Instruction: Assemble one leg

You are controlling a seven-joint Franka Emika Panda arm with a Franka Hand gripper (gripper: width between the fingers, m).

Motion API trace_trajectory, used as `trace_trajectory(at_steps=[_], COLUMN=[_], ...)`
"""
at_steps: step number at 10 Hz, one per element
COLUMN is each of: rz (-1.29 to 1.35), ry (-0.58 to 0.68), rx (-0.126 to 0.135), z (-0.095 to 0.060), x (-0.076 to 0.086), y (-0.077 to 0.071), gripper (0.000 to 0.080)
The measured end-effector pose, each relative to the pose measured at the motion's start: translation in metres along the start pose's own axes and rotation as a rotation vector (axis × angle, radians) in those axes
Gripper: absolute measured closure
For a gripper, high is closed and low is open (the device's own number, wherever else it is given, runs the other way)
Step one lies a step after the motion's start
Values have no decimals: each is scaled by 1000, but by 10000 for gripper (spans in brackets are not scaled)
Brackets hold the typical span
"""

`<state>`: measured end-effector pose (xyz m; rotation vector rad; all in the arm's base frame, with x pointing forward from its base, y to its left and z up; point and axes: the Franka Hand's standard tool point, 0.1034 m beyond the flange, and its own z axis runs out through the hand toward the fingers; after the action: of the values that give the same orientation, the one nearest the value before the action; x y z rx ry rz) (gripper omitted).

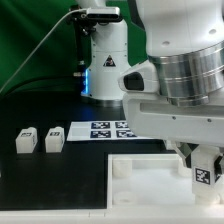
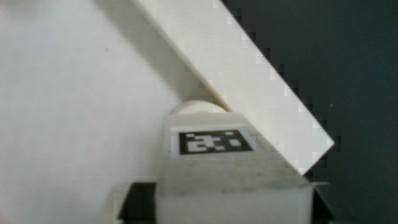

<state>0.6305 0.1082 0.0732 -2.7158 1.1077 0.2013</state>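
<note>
Leg (image 2: 214, 140): small white block, tag face up toward the wrist camera. We see it clamped in the claw (image 2: 217, 196), with a dark finger (image 2: 139, 201) pressed to one flank and the other finger at the opposite flank. So the claw is clenched on the leg.

Leg's free end is rounded and points at the tray's raised wall (image 2: 240, 75). The wall runs as a slant white bar across the wrist view. End and wall look to meet, but we cannot tell whether they touch or a thin gap remains.

Exterior view: the same leg (image 1: 204, 176) hangs under the claw (image 1: 204, 166), tag facing the camera. It sits low over the tray (image 1: 130, 178), toward the tray's end on the exterior view's right. We cannot tell from here whether the leg rests on the tray floor.

The tray is white and shallow with a raised rim, and lies flat on the black table (image 1: 60, 185).

Two loose legs (image 1: 24, 141) (image 1: 53, 139) lie on the table, off the tray's end on the exterior view's left. They are well apart from the tray and sit side by side with a narrow gap between them.

The marker board (image 1: 100, 129) lies flat just beyond the tray's far edge, between the tray and the arm's base (image 1: 105, 60). Its end on the exterior view's right is hidden behind the arm.
</note>
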Motion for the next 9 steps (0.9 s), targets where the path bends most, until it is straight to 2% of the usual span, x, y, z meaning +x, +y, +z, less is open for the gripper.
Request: trace_trajectory(at_steps=[3,4,6,7,8,9], rz=[280,408,737,714,702,675], ry=[0,1,20,21,20,21], rx=[0,14,91,93,92,92], z=[0,1,3,3,4,4], x=[-1,0,-4,-6,-6,-7], y=[0,0,1,1,1,1], gripper=[506,506,506,506,434,434])
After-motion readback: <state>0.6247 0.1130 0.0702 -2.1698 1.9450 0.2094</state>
